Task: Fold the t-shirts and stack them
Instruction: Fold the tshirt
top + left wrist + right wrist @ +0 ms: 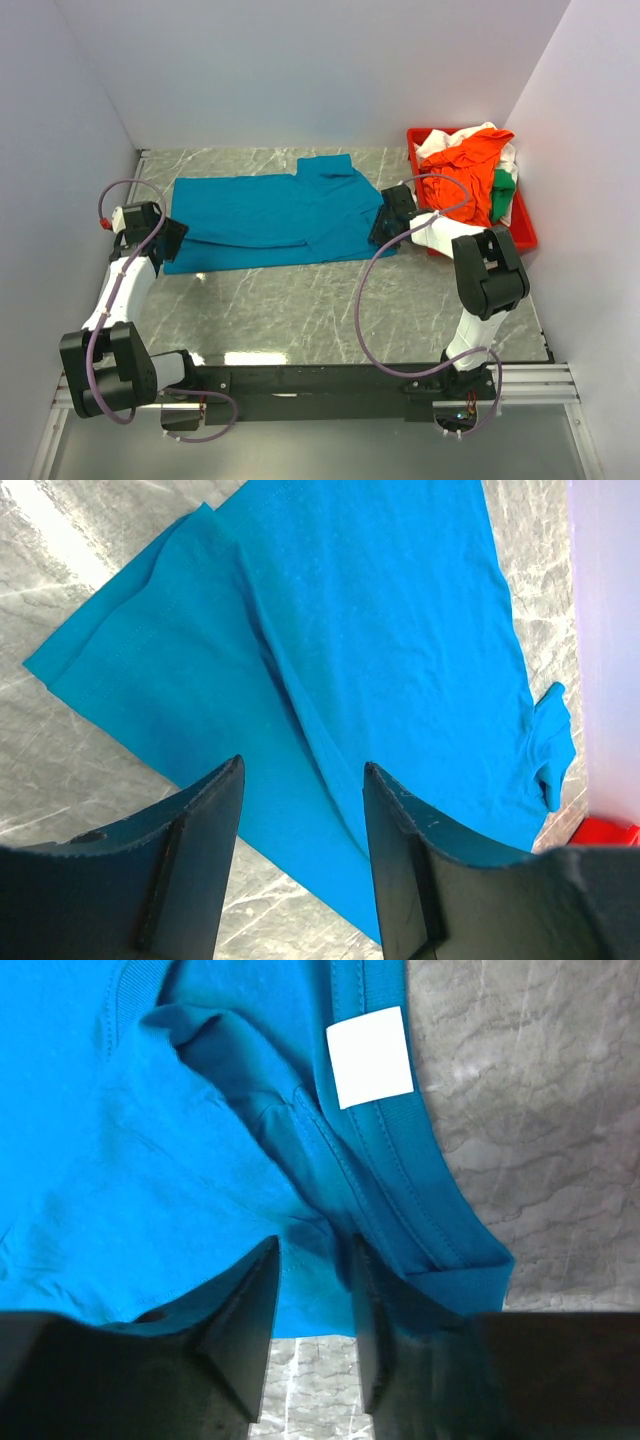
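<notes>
A teal-blue t-shirt (280, 210) lies flat across the back of the marble table, its lower part folded lengthwise. My left gripper (172, 240) is at its left end, well above the cloth. In the left wrist view the gripper (302, 770) is open and empty, with the shirt (380, 630) stretching away from the fingertips. My right gripper (385, 225) is at the shirt's right end by the collar. In the right wrist view it (315, 1245) is closing on the shirt's edge near the collar band (400, 1170) and white label (370, 1057). Orange (465, 160), white (482, 130) and green (502, 195) shirts lie heaped at the back right.
The heap sits in a red plastic tray (525, 238) against the right wall; its corner shows in the left wrist view (610, 830). White walls close in the left, back and right. Bare marble lies between the teal shirt and the arm bases.
</notes>
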Motion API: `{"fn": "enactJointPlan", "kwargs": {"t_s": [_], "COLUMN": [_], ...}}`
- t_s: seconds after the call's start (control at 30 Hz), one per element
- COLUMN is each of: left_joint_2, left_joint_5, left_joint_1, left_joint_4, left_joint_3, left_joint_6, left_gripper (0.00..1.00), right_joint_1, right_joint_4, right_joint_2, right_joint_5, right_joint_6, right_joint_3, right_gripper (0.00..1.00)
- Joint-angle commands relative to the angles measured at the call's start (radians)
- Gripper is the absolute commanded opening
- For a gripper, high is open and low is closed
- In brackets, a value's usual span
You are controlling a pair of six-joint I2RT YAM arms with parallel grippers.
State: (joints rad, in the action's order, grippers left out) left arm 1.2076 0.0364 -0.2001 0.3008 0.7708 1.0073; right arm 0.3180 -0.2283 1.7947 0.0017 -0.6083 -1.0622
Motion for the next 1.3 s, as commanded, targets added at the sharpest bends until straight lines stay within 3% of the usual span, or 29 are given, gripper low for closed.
{"fn": "enactJointPlan", "kwargs": {"t_s": [0.0,0.03,0.2,0.27,0.5,0.9,1.1,1.27], "left_joint_2": [-0.014,-0.014,-0.003,0.001,0.087,0.315,0.409,0.451], "left_joint_5": [-0.021,-0.021,-0.023,-0.02,-0.018,-0.007,-0.004,-0.001], "left_joint_1": [0.001,-0.001,0.001,0.001,0.001,0.004,0.004,0.005], "left_joint_4": [-0.017,-0.017,-0.017,-0.02,-0.037,-0.048,-0.039,-0.042], "left_joint_3": [0.042,0.045,0.053,0.056,0.09,0.229,0.298,0.326], "left_joint_6": [-0.015,-0.013,-0.012,-0.012,0.017,0.053,0.045,0.03], "left_gripper": [0.56,0.56,0.56,0.56,0.55,0.52,0.52,0.53], "right_joint_1": [0.001,0.003,0.004,0.004,0.01,0.004,-0.007,-0.03], "right_joint_4": [0.023,0.024,0.006,-0.003,-0.069,-0.204,-0.183,-0.09], "right_joint_2": [0.002,-0.001,-0.003,-0.006,0.031,0.284,0.406,0.428], "right_joint_5": [0.001,0.001,0.001,-0.032,-0.092,-0.172,-0.233,-0.261], "right_joint_6": [-0.001,-0.001,0.001,-0.001,-0.007,-0.031,-0.096,-0.163], "right_joint_3": [-0.021,-0.019,-0.047,-0.074,-0.235,-0.72,-0.84,-0.832], "right_gripper": [0.4,0.38,0.06,0.0,0.0,0.0,0.0,0.0]}}
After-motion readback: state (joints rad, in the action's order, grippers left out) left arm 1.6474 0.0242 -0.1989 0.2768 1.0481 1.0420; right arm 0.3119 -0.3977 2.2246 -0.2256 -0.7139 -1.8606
